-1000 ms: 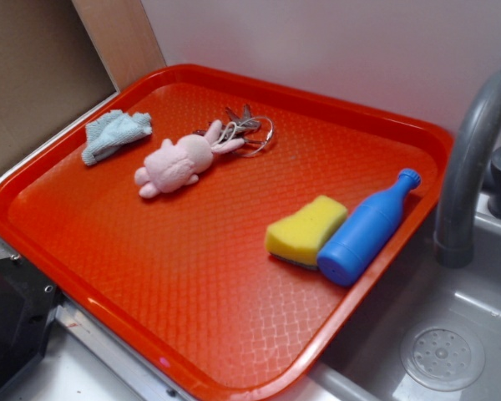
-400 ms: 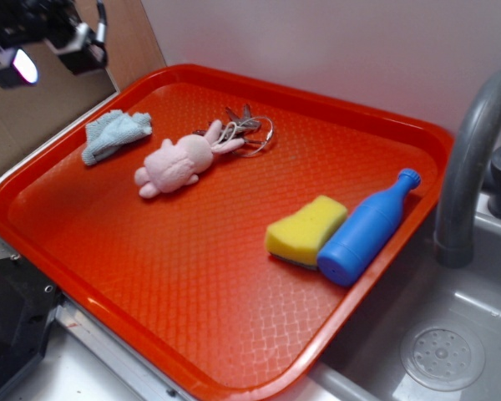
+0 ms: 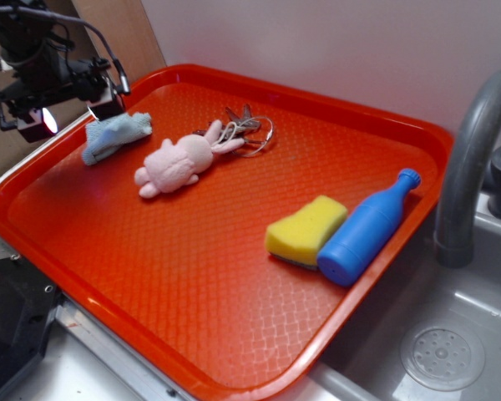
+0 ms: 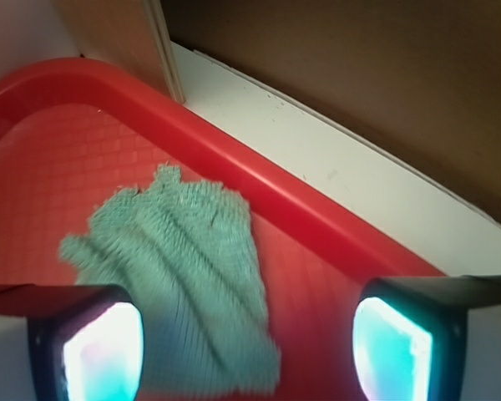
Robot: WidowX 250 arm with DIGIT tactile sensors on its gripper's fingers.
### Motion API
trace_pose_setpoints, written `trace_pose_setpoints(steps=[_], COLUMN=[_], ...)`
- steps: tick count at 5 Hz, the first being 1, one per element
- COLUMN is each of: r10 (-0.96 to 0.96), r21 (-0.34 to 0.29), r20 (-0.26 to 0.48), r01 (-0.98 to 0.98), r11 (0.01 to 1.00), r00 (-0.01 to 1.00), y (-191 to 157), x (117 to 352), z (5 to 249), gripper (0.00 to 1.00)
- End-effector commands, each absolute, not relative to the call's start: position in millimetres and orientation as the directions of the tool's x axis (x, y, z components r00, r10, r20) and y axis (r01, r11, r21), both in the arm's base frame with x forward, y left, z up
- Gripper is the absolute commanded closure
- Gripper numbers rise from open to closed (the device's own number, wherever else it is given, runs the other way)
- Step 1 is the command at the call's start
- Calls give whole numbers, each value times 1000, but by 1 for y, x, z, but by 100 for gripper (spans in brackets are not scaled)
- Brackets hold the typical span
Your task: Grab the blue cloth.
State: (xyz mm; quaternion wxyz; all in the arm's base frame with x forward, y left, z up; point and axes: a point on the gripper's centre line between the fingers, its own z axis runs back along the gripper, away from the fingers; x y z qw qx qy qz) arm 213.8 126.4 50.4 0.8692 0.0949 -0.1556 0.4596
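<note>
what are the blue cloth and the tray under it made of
Blue cloth: looks like soft knitted or woven fabric, matte, with raised diagonal ribs and frayed edges.
Tray: probably hard plastic, glossy red, with a moulded crosshatch texture and a smooth raised rim.

I see the desk [image 3: 83, 368], metal-edged, carrying only the red tray [image 3: 234, 351] directly; tray's right edge overhangs the sink [image 3: 451, 351] at desk's right.

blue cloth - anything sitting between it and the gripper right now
Nothing visible does. The gripper hangs open above the blue cloth, which lies alone near the red tray's far-left rim. The pink plush toy lies off to one side, clear of the path.
</note>
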Motion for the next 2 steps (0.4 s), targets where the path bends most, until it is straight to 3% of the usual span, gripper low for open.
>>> trace_pose_setpoints(steps=[1,2], r10=[713,702], r21=[32,44], r20=[347,301], r01=[-767,-744], r11=[641,666], r00=[610,646], y=[134,128], x=[227,223], z=[49,34], gripper=[0,0])
